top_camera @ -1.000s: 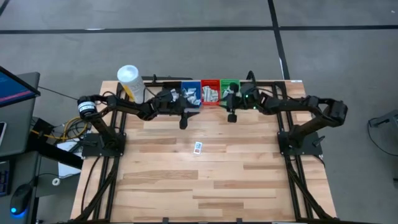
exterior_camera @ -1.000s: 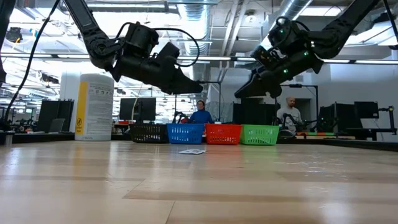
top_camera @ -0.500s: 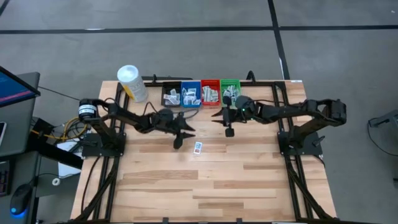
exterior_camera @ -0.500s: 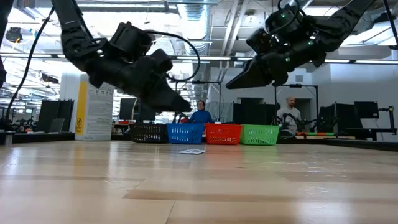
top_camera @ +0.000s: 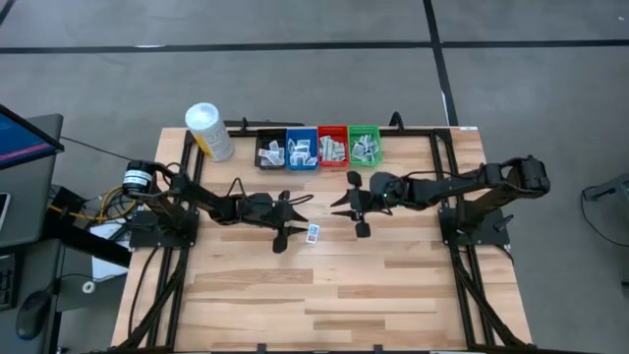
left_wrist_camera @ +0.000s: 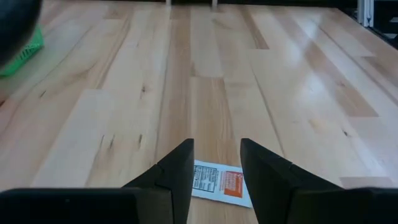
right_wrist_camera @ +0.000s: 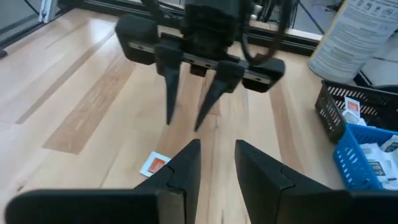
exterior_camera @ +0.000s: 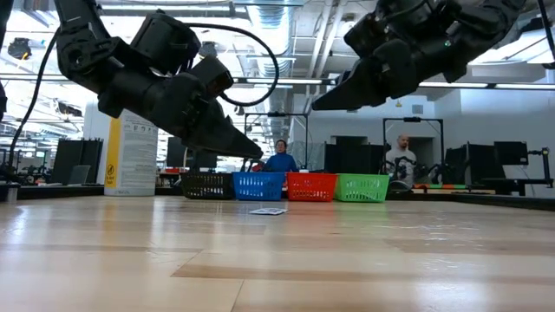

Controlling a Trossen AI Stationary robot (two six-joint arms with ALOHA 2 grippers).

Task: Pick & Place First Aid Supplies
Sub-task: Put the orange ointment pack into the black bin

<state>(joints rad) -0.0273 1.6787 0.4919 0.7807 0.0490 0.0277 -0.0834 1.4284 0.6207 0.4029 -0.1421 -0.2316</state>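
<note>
table [top_camera: 324,285]: pale wood, one packet [top_camera: 314,233] | room: two people behind | both jaws apart, empty

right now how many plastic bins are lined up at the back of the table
4, side by side along the far edge: black bin nearest the white container, then blue bin, red bin, and green bin. None looks hidden.

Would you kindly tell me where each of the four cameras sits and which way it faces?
High view: overhead, straight down; both arms, packet between the grippers.
Low view: table height, facing the bins; both arms overhead.
Left wrist view: on the left arm; own left gripper open over the packet.
Right wrist view: on the right arm; right gripper, left gripper opposite.
All share the packet.
</note>
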